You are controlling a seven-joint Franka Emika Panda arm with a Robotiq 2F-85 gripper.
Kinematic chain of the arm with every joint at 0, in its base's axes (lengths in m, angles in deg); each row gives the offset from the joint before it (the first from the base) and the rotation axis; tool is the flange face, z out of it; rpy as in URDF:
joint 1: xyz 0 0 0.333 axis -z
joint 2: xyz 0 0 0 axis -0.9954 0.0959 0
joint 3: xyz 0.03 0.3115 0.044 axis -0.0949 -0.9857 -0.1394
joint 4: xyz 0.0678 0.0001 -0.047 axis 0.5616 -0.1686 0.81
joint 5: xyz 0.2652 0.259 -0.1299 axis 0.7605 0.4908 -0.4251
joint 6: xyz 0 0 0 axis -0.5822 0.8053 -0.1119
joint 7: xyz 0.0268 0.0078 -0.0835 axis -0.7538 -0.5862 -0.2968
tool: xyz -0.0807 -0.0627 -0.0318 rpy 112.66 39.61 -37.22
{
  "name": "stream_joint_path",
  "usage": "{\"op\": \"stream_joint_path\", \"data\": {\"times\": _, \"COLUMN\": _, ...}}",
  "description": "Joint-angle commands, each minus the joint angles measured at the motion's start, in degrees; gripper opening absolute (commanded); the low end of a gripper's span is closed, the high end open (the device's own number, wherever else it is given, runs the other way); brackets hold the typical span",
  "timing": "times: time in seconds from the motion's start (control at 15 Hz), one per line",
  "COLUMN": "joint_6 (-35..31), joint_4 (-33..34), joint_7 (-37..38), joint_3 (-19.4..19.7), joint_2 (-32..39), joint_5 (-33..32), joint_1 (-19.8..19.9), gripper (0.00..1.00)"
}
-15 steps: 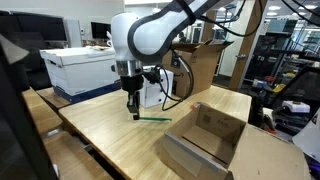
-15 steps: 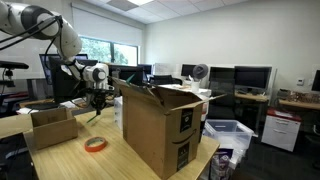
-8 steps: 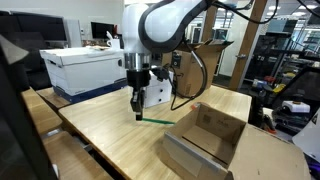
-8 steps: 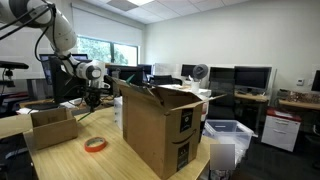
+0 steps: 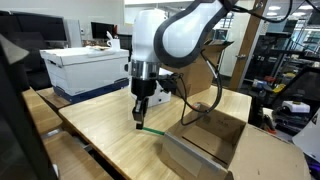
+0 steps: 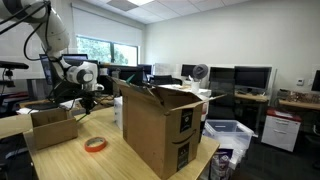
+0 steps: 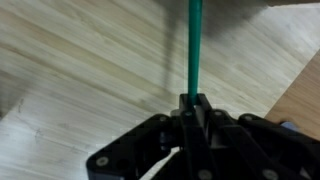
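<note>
The tool [image 5: 139,121] is closed on one end of a green stick [image 5: 151,131]. The wrist view shows the jaws pinched together around the stick [image 7: 193,45], which runs straight out from the tool [image 7: 192,105] over bare wood.

In an exterior view the stick slants low over the desk [image 5: 95,125], its free end pointing right toward the open cardboard box [image 5: 215,135]. That end meets the box's left wall in view. Left of the tool and beyond it the desk top is open wood, as far as the white box [image 5: 85,68] at the far left. The desk's near edge slants below and left of the tool, well away from it.

In an exterior view the tool [image 6: 87,104] hangs well clear of the orange tape roll [image 6: 96,144] and the tall carton [image 6: 160,130].

Since the earlier frames the arm has swung right and nearer, carrying the stick closer to the open box. The grip has not changed.
</note>
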Motion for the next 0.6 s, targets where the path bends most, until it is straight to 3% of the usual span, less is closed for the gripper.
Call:
{"op": "stream_joint_path", "data": {"times": 0.0, "joint_6": -3.29, "joint_4": -3.74, "joint_7": 2.00, "joint_3": -0.06, "joint_2": -2.30, "joint_5": 0.21, "joint_1": -1.25, "gripper": 0.06}}
{"op": "stream_joint_path", "data": {"times": 0.53, "joint_6": -3.59, "joint_4": 5.04, "joint_7": -1.87, "joint_3": 0.81, "joint_2": 0.41, "joint_5": -3.71, "joint_1": -1.75, "gripper": 0.06}}
